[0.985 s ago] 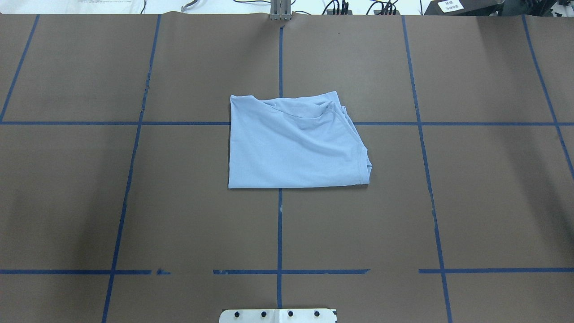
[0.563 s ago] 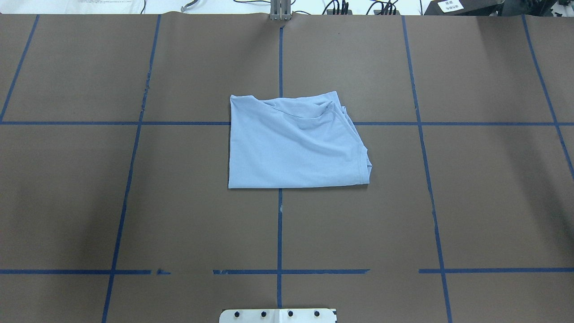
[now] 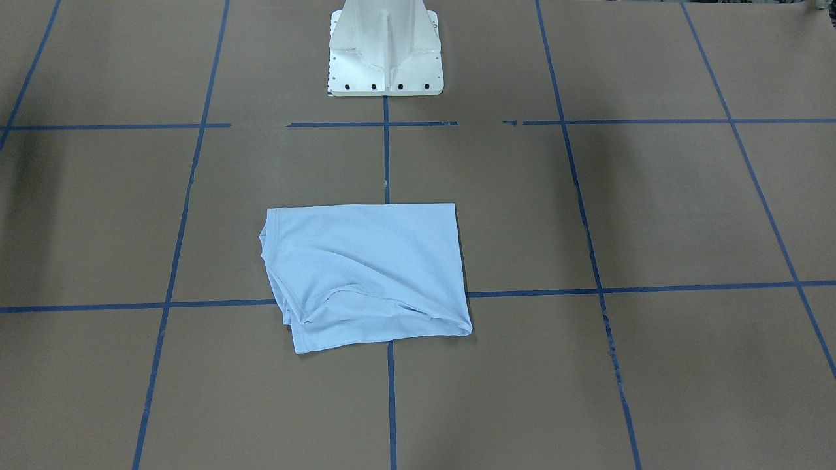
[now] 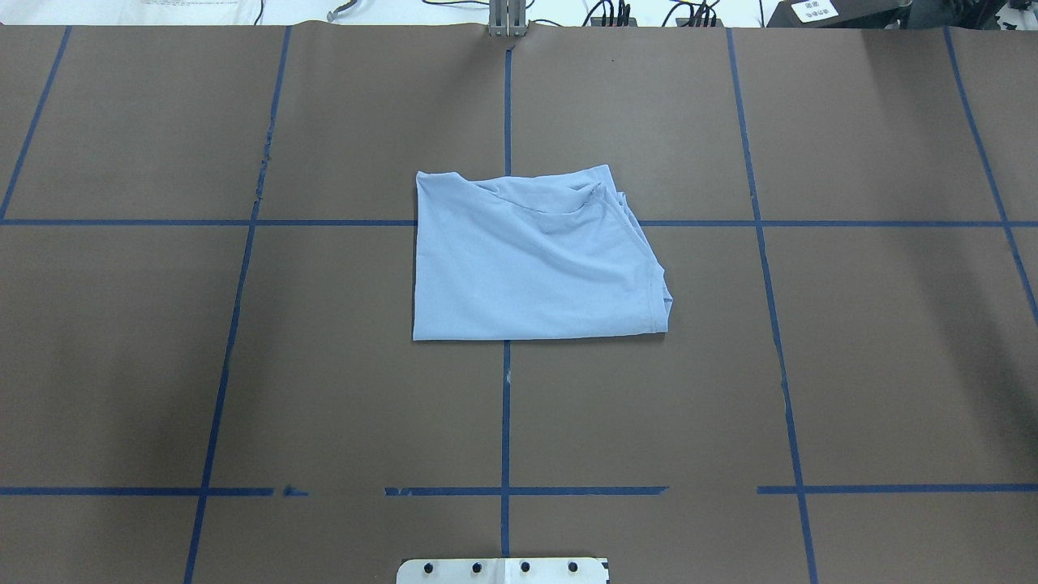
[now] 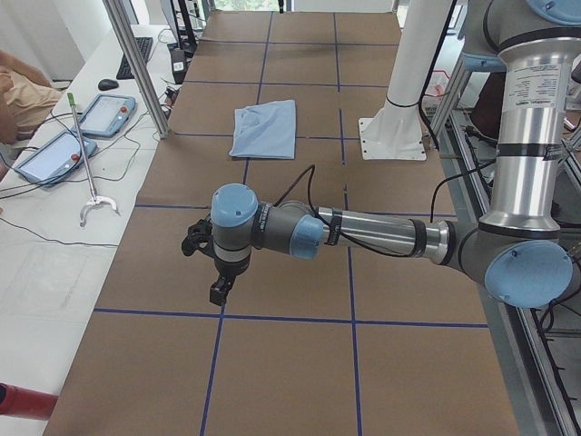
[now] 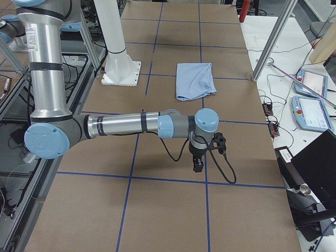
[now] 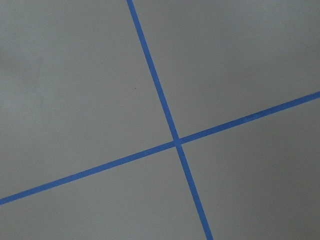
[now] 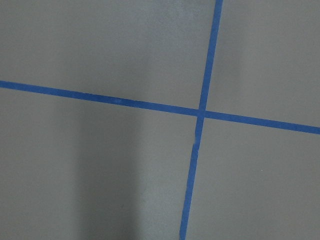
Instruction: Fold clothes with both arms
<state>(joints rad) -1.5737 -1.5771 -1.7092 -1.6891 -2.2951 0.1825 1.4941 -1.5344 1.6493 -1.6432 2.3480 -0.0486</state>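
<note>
T-shirt [image 4: 527,268], light blue, lies near the middle of the tabletop [image 4: 324,389], folded into a compact, almost rectangular packet. Its left and near edges are straight. The right edge is slanted, with the hems of several layers showing there, and some soft wrinkles run across the top layer. I judge that the folding is done, or nearly done. At most, a small tidying of the uneven right side could be left.

Neither arm touches the cloth. Both are well apart from it, one toward each end of the tabletop. The left arm [image 5: 363,234] has its upper part upright and its forearm stretched about level over the tabletop. The wrist is bent so that the left hand [image 5: 219,292] points down and hangs above the brown cover. The right arm [image 6: 126,125] has a mirrored pose, with the right hand [image 6: 198,166] pointing down in the same way.

Each wrist camera shows only the bare cover and a crossing of blue tape lines [image 4: 505,422], with no fingers. Nothing hangs from either hand in the side views, but whether the fingers are spread or pressed together, I cannot tell.
</note>
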